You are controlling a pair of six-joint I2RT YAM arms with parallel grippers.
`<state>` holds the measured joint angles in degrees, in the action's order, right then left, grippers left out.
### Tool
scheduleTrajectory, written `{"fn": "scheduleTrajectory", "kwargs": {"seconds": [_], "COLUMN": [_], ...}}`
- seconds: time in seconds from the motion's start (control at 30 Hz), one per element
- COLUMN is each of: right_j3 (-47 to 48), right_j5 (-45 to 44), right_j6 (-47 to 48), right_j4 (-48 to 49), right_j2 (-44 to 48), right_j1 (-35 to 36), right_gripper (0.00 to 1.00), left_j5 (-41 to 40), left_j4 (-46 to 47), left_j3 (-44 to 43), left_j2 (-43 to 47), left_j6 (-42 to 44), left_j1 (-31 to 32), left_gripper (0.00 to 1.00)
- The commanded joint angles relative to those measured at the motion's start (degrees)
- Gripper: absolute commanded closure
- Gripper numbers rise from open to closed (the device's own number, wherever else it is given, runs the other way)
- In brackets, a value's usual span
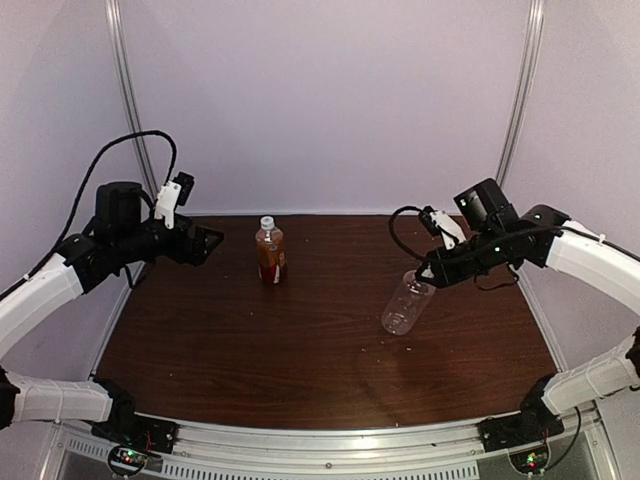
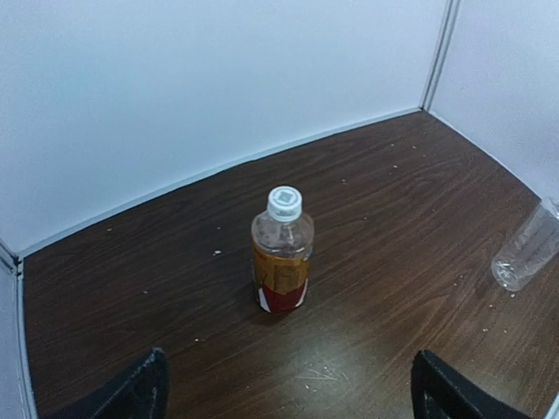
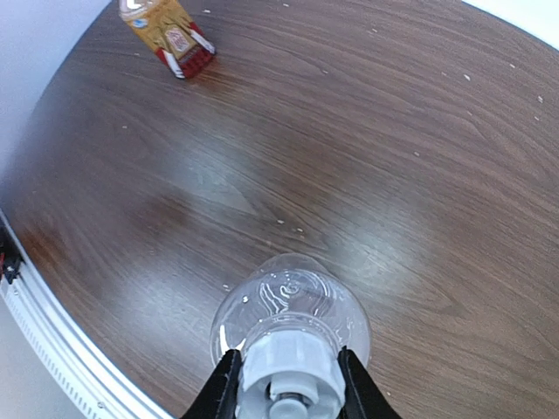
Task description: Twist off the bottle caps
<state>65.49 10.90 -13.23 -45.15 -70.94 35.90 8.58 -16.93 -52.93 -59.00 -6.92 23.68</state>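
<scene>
The clear bottle [image 1: 406, 306] hangs tilted under my right gripper [image 1: 424, 274], base down toward the table. In the right wrist view both black fingers [image 3: 223, 388] press on its white cap [image 3: 288, 362], so the gripper [image 3: 288, 394] is shut on the cap, with the clear body [image 3: 293, 292] below. The amber bottle [image 1: 270, 254] with a red and white label stands upright at the back, its white cap [image 1: 266, 222] on. My left gripper [image 1: 203, 243] hovers open to its left. From the left wrist, the amber bottle [image 2: 281, 262] and cap [image 2: 285, 202] stand ahead of the open gripper [image 2: 293, 400].
The dark wooden table [image 1: 300, 350] is walled in white at the back and sides. A metal rail [image 1: 330, 445] runs along the near edge between the arm bases. From the left wrist, the clear bottle [image 2: 527, 253] shows at the far right.
</scene>
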Motion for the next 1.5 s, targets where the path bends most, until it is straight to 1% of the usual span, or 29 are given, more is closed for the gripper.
{"fn": "scheduleTrajectory", "kwargs": {"seconds": [0.0, 0.1, 0.17, 0.27, 0.3, 0.4, 0.53, 0.73, 0.8, 0.87, 0.93, 1.1, 1.37, 1.47], "right_j3": [5.8, 9.8, 13.0, 17.2, 18.7, 22.0, 25.6, 31.5, 32.2, 33.3, 34.5, 34.9, 34.5, 34.7], "right_j5": [10.8, 16.7, 20.2, 23.0, 23.7, 27.2, 31.9, 32.1, 32.3, 32.7, 33.2, 33.2, 34.5, 34.7], "right_j6": [1.6, 1.5, 1.4, 1.9, 2.0, 1.8, 0.1, -0.4, -0.6, -0.5, -0.4, -0.4, -1.4, -1.8], "right_j4": [6.6, 9.6, 10.7, 11.3, 11.0, 11.5, 11.8, 7.6, 7.4, 6.7, 5.8, 5.6, 8.1, 8.8], "right_j2": [-2.6, -5.3, -7.5, -10.8, -11.9, -14.4, -17.1, -19.9, -20.2, -20.8, -21.6, -22.1, -22.9, -23.1], "right_j1": [1.7, 2.4, 2.8, 4.0, 4.4, 4.9, 5.3, 6.2, 6.6, 6.9, 7.2, 7.4, 7.8, 7.9], "right_gripper": [0.94, 0.94, 0.94, 0.95, 0.95, 0.95, 0.96, 0.98, 0.98, 0.98, 0.98, 0.98, 0.99, 0.99], "left_j5": [9.2, 14.3, 20.6, 25.8, 26.1, 24.8, 23.5, 21.3, 21.0, 20.8, 20.2, 20.3, 19.1, 19.3], "left_j4": [4.6, 6.0, 8.1, 10.0, 10.0, 9.8, 8.2, 5.2, 5.5, 6.7, 8.2, 8.5, 14.3, 14.4], "left_j3": [-0.4, -0.9, -0.8, -1.7, -2.3, -3.6, -7.2, -12.6, -13.3, -13.9, -14.1, -14.6, -11.5, -11.4], "left_j2": [-0.5, -1.5, -2.1, -4.0, -4.4, -5.6, -8.6, -14.9, -17.1, -19.0, -19.9, -21.7, -22.3, -22.7], "left_j6": [4.0, 4.5, 4.5, 2.8, 2.9, 5.8, 11.9, 19.3, 20.4, 20.1, 18.9, 18.5, 14.2, 13.8], "left_j1": [2.6, 5.1, 6.4, 7.7, 8.9, 12.6, 16.7, 21.6, 22.6, 23.1, 23.2, 23.4, 23.6, 23.6], "left_gripper": [0.02, 0.02, 0.03, 0.05, 0.05, 0.05, 0.07, 0.12, 0.14, 0.18, 0.2, 0.2, 0.19, 0.19]}}
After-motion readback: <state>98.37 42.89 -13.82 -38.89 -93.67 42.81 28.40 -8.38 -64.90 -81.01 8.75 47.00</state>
